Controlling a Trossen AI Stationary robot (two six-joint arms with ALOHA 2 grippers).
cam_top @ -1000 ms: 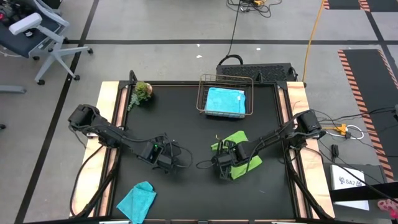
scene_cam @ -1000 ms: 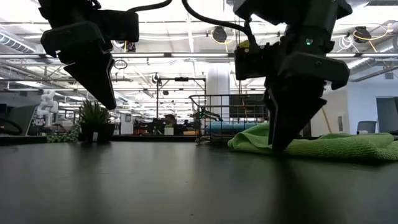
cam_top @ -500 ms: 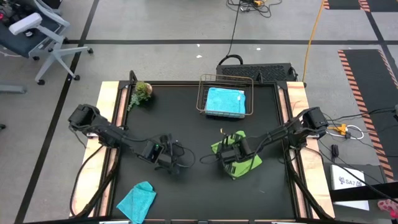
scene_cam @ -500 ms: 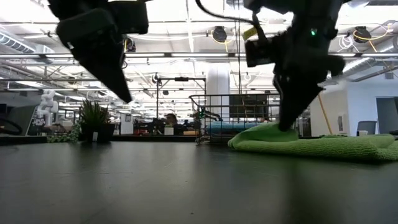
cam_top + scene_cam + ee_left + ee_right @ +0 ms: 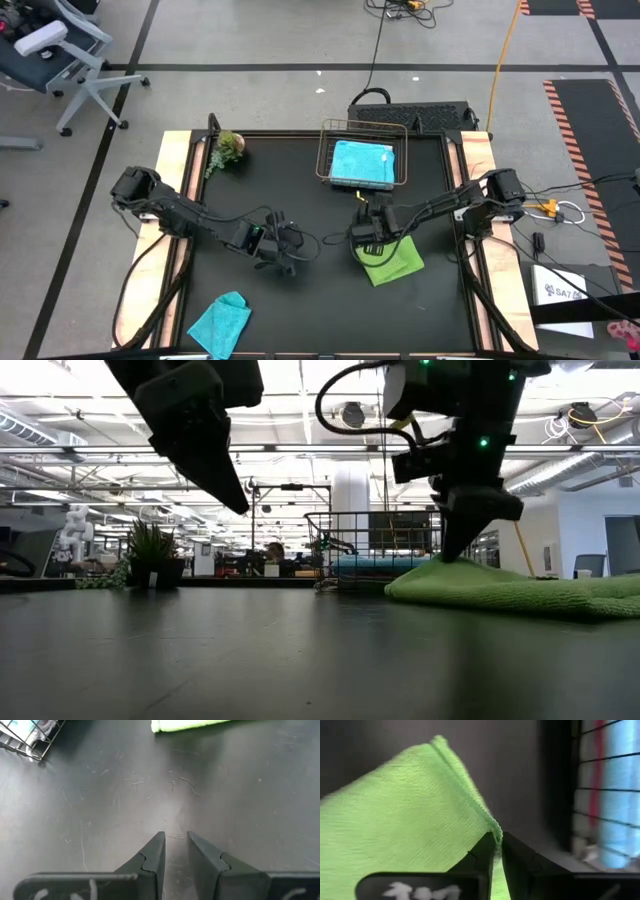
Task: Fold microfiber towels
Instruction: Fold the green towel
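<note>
Right wrist view shows the right gripper [image 5: 498,845] pinching only the lime green towel [image 5: 405,815] at its hem; so thin a bite could slip free. The left gripper [image 5: 175,851], slightly parted and empty, hovers nearby.

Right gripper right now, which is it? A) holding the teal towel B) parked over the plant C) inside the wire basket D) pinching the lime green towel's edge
D: in the right wrist view the right gripper has its fingers closed on the hemmed edge of the lime green towel, which lies in front of the wire basket.
</note>
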